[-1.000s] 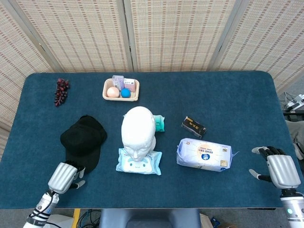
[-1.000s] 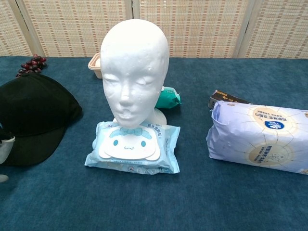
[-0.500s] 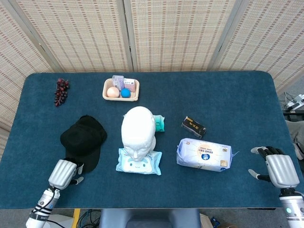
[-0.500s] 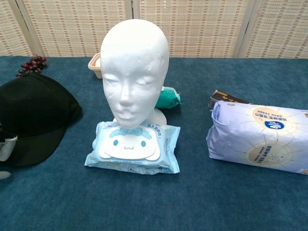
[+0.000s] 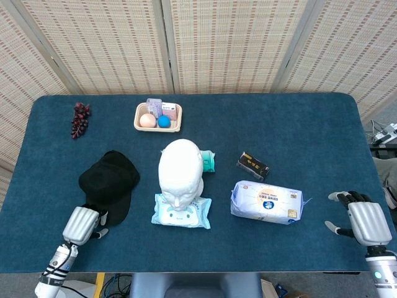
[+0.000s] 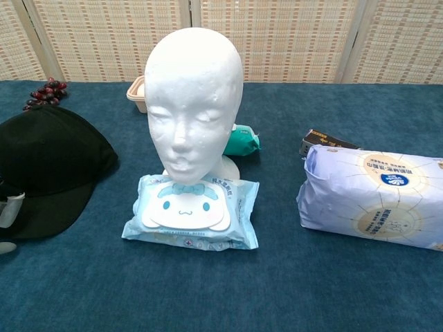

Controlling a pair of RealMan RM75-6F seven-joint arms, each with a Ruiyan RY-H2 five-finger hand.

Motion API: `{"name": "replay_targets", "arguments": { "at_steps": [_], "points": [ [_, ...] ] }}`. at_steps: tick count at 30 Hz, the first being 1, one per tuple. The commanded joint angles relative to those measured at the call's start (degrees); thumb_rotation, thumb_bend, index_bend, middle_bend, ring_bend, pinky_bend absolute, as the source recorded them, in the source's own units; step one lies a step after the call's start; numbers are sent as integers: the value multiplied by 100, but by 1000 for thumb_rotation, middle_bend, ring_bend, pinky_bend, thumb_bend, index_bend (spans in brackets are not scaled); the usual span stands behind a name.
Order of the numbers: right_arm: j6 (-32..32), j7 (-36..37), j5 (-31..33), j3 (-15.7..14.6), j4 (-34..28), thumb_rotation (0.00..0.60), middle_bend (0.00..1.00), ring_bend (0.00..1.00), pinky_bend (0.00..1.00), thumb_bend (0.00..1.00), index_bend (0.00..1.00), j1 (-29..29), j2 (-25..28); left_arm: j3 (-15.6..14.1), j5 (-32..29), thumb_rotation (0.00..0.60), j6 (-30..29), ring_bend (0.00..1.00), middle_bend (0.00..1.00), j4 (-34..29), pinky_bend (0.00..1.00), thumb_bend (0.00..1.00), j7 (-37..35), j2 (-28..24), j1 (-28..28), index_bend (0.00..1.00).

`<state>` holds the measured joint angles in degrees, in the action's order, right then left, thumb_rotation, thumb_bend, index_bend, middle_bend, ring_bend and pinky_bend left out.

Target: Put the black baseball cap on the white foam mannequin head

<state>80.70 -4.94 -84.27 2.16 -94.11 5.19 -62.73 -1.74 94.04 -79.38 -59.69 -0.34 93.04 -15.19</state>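
Observation:
The black baseball cap (image 5: 110, 182) lies flat on the table, left of the white foam mannequin head (image 5: 180, 172), which stands upright and bare just behind a wipes pack. In the chest view the cap (image 6: 48, 166) is at the far left and the mannequin head (image 6: 192, 104) in the middle. My left hand (image 5: 82, 224) sits at the near left corner of the brim, its fingers (image 6: 12, 209) over the brim's edge and its thumb just below. Whether it grips the brim is unclear. My right hand (image 5: 363, 220) hovers above the table's near right corner, fingers spread, holding nothing.
The blue cartoon wipes pack (image 5: 182, 212) lies in front of the mannequin head, with a teal packet (image 5: 208, 161) behind it. To the right are a large white tissue pack (image 5: 267, 202) and a small black box (image 5: 252, 165). A tray (image 5: 159, 126) with balls and dark grapes (image 5: 80, 119) sit further back.
My left hand has shifted slightly away from the table's near edge and has come down a little. The cap, the mannequin head and my right hand have not moved.

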Motion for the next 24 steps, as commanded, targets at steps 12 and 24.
{"name": "replay_targets", "arguments": {
  "at_steps": [12,24],
  "points": [
    [9,13,9,5,-6,600,400,299,327,0,356,-7,11,52,-117,600,14,553,792,323,559,0,-110,164,-53,681],
    [4,12,5,3,-13,600,400,299,327,0,356,-6,15,144,-87,600,-422,491,699,684,562,0,-347,389,-6,602]
  ]
}}
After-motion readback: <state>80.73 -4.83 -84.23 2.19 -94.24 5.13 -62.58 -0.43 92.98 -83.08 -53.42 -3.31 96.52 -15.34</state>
